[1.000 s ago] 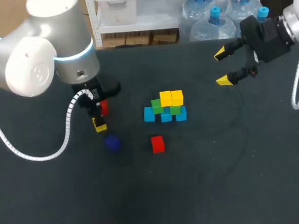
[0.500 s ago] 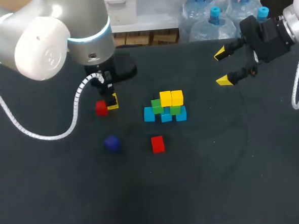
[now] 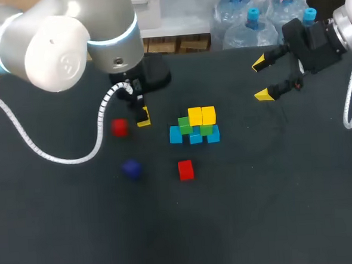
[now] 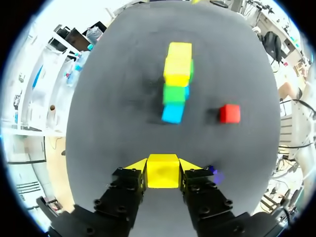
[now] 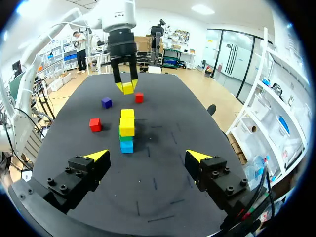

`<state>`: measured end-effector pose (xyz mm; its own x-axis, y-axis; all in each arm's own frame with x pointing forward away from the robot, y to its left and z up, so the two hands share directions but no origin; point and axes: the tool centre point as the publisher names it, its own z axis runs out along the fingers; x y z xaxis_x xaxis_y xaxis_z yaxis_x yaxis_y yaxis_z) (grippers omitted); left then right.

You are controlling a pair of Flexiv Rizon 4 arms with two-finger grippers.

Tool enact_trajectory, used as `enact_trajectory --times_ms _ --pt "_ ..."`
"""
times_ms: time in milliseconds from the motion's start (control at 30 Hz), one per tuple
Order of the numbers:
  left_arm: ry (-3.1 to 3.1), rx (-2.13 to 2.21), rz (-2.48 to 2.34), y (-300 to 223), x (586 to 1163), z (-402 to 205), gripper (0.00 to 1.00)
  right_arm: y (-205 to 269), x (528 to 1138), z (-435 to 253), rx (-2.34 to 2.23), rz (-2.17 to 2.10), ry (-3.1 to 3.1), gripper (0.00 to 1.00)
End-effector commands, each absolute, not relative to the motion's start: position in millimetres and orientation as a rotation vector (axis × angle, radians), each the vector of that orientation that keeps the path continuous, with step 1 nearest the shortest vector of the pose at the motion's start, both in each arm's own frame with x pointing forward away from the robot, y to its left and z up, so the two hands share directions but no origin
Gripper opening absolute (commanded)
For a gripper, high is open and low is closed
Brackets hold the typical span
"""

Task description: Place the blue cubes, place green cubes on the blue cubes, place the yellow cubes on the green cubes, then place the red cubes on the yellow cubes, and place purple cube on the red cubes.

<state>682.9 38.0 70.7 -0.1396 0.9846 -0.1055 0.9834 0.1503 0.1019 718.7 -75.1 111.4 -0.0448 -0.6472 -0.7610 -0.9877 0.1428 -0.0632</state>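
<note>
My left gripper (image 3: 142,117) hangs above the table just left of the stack, shut on a yellow cube (image 4: 163,170). The stack (image 3: 195,127) stands mid-table with blue cubes (image 3: 175,135) at the bottom, green cubes (image 3: 185,125) on them and two yellow cubes (image 3: 201,115) on top. One red cube (image 3: 119,127) lies left of the left gripper. Another red cube (image 3: 185,169) lies in front of the stack. A purple cube (image 3: 131,168) lies front left. My right gripper (image 3: 262,77) hovers open and empty at the far right, well away from the stack (image 5: 127,129).
The left arm's white coiled cable (image 3: 98,137) hangs low over the table's left part. The dark table (image 3: 258,211) has bare room to the front and right.
My left gripper has carried the yellow cube up and to the right, from beside the left red cube toward the stack. The right arm has not moved.
</note>
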Motion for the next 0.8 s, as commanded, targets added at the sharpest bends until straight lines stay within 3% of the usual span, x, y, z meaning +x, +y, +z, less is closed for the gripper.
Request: enact_trajectory --times_ms 33,800 --pt "2.275 1.986 0.014 24.7 681.6 76.0 0.0 -75.1 718.8 111.1 -1.574 0.661 1.764 1.0" --pt "2.204 2.071 -0.098 -20.1 674.7 72.2 0.0 -75.1 718.8 111.1 -1.574 0.661 1.764 1.0"
